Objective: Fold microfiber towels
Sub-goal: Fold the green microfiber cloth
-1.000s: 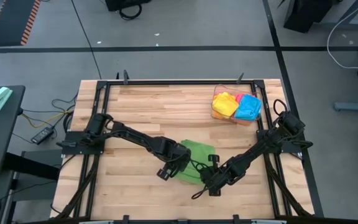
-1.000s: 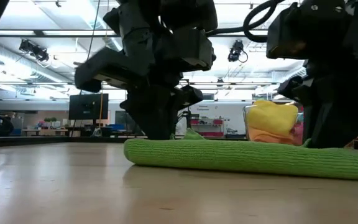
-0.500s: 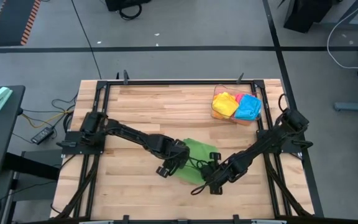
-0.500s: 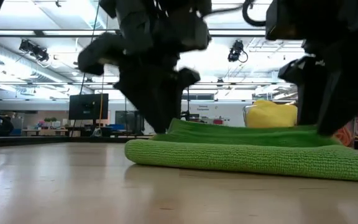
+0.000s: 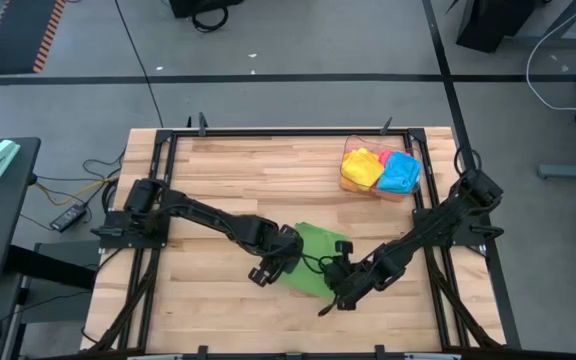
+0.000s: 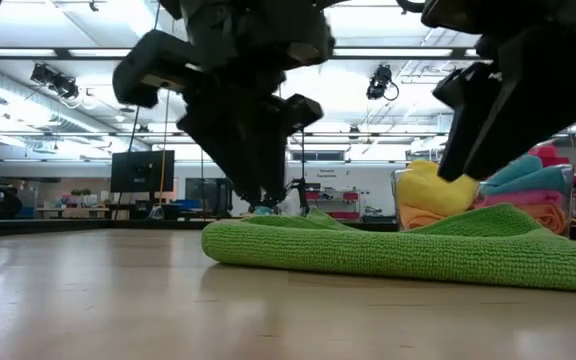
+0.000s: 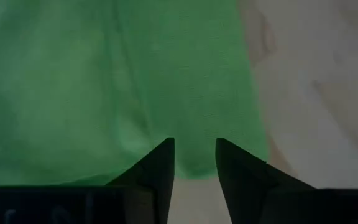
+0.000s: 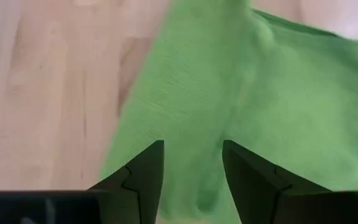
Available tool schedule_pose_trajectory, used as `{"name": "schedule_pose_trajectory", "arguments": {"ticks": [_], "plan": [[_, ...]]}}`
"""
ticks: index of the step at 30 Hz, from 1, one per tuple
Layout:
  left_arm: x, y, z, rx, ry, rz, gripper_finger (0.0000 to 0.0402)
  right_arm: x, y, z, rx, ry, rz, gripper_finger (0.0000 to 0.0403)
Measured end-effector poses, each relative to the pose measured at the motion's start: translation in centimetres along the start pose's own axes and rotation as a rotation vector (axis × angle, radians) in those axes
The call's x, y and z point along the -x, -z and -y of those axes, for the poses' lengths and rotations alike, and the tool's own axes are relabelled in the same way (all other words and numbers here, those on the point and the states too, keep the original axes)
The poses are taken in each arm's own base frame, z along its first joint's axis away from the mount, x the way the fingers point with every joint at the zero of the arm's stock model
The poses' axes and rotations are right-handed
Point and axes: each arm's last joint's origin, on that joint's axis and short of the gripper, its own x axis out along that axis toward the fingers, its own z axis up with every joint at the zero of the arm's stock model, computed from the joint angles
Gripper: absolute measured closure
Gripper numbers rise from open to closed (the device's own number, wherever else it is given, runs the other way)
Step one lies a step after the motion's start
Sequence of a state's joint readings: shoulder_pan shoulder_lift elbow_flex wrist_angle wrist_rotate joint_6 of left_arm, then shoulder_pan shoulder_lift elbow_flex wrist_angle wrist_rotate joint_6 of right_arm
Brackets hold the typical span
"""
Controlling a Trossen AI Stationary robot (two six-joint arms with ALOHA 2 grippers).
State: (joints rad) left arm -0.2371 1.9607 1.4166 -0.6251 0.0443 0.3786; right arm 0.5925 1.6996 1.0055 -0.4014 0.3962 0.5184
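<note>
A green microfiber towel lies folded on the wooden table near its middle, and the low view shows its layers stacked flat on the wood. My left gripper hovers open just above the towel's left end. My right gripper hovers open above the towel's near right part. Nothing sits between either pair of fingers. In the low view both grippers, left and right, hang clear of the cloth.
A clear plastic bin at the table's far right holds yellow, blue and pink towels, and it shows behind the green towel in the low view. Bare wood lies left of and in front of the towel.
Both grippers were shut low at the towel. They have opened, let go and risen a little above it. The released upper layer has settled on the lower one, so the towel now lies folded and a bit thicker than before.
</note>
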Motion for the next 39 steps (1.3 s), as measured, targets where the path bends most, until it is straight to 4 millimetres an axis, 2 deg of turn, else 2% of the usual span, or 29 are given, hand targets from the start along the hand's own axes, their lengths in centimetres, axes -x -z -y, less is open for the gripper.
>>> {"name": "schedule_pose_trajectory", "arguments": {"ticks": [4,8,14,21,28,34,39], "plan": [[-0.5,-0.3,0.9,-0.030,0.013,-0.002,0.0275,-1.0,0.3,-0.7,0.034,-0.014,0.025,0.0230],[-0.6,-0.6,1.4,-0.045,0.016,0.013,0.0259,-1.1,0.6,-1.0,0.041,-0.015,0.022,0.0230],[-0.6,-0.4,0.9,-0.079,-0.013,-0.007,0.0242,-0.1,1.2,0.2,0.014,0.100,-0.034,0.0230],[0.7,1.2,-3.2,0.003,-0.077,-0.007,0.0255,0.9,2.0,2.2,-0.031,0.163,-0.084,0.0230],[1.0,3.0,-7.5,0.287,-0.123,0.048,0.0265,2.4,4.1,5.1,-0.167,0.143,-0.039,0.0230],[0.9,4.0,-10.1,0.477,-0.115,0.117,0.0229,2.7,5.7,7.0,-0.269,0.121,0.033,0.0230],[-0.9,5.4,-11.2,0.594,-0.014,0.114,0.0186,2.0,6.3,7.5,-0.289,0.118,0.050,0.0230]]}}
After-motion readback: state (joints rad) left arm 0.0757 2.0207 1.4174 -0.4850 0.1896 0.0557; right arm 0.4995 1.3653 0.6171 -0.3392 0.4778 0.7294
